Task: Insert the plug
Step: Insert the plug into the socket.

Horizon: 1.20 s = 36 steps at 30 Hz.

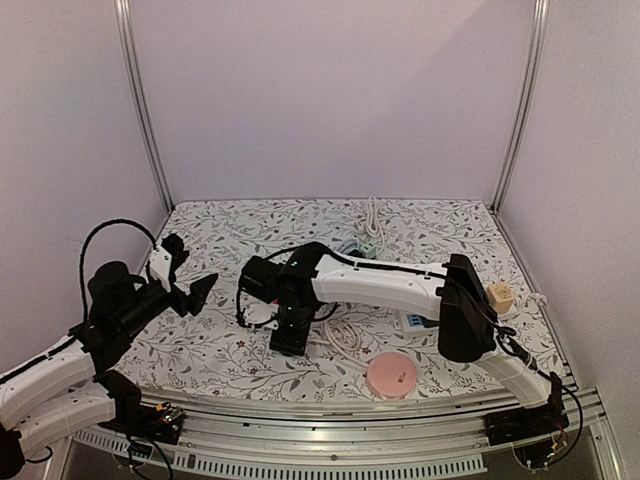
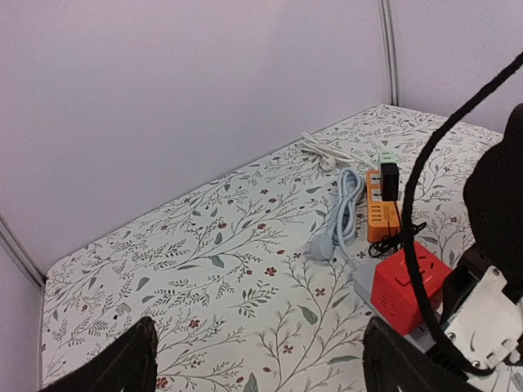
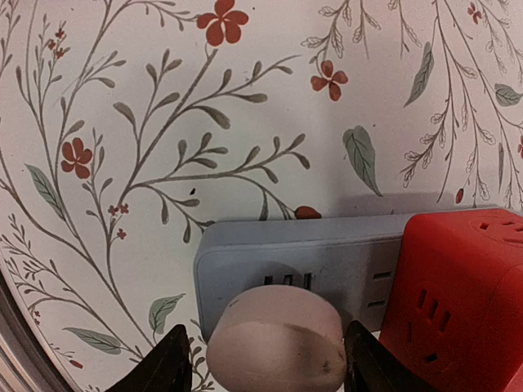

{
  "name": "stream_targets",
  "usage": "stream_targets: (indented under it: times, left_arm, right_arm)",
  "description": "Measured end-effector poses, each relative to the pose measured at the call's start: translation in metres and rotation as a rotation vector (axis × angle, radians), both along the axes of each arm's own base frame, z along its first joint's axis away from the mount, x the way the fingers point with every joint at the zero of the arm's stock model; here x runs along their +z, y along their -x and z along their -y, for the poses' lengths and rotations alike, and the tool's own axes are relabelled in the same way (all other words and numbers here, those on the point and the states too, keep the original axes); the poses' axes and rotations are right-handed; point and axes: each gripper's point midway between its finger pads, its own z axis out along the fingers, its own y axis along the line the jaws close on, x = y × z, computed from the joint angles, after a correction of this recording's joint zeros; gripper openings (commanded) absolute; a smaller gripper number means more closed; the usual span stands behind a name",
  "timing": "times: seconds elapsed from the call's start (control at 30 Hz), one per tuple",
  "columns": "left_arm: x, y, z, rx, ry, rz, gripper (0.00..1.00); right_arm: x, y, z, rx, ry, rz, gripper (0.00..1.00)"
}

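Floral counter below us: the plug stands on the grey power strip, axis pointing down into it, directly between the spread fingers of our right gripper; our left gripper, spread and empty, hangs well apart

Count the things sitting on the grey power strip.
2 on the grey power strip: a pink round plug at its end, inside the right gripper; a red socket cube right beside it. The strip runs out of frame, so more may be hidden.
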Motion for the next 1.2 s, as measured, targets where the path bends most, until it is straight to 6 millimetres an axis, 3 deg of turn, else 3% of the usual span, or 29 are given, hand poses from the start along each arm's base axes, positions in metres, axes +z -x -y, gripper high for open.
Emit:
stream_targets:
  times: [0.2,0.4,0.5,0.67,0.9,1.03,1.2]
  left_arm:
    - [0.000,0.001,0.001,-0.008,0.001,0.000,0.85]
    - [0.002,0.002,0.002,-0.016,0.004,0.004,0.85]
    - [0.002,0.002,0.002,-0.017,0.004,0.005,0.85]
    - [0.002,0.002,0.002,-0.017,0.004,0.005,0.85]
    - [0.002,0.002,0.002,-0.017,0.004,0.005,0.85]
    - [0.002,0.002,0.002,-0.017,0.004,0.005,0.85]
    - [0.002,0.002,0.002,-0.016,0.004,0.005,0.85]
  right_arm:
    - [0.023,0.005,-0.007,0.011,-0.060,0.006,0.66]
    - [0.070,0.007,-0.018,0.015,-0.197,0.029,0.55]
    - [0.081,0.006,-0.021,0.012,-0.232,0.036,0.52]
    - [0.072,0.006,-0.023,0.007,-0.229,0.029,0.46]
    - [0.033,0.001,-0.021,-0.016,-0.174,0.006,0.18]
    - [0.031,-0.008,-0.022,-0.042,-0.191,0.022,0.09]
    - [0.030,-0.010,-0.020,-0.059,-0.219,0.018,0.07]
